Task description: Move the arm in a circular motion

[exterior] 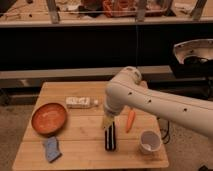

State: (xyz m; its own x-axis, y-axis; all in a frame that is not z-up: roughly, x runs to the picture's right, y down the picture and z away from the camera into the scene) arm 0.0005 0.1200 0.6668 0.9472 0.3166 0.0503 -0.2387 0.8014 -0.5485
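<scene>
The arm [165, 107] is large, thick and smooth white, with small dark dots spaced along its segments. It enters from the right edge of the camera view and slopes up and to the left to a rounded joint above the far middle of the wooden table [80, 137]. From that joint a shorter, bulging segment turns down towards the tabletop. It narrows into the gripper [108, 121], a slim pale-yellow tip that points downward at a slight tilt. The gripper hangs over the table's centre, right at the far end of a black bar-shaped object [110, 139] lying there.
</scene>
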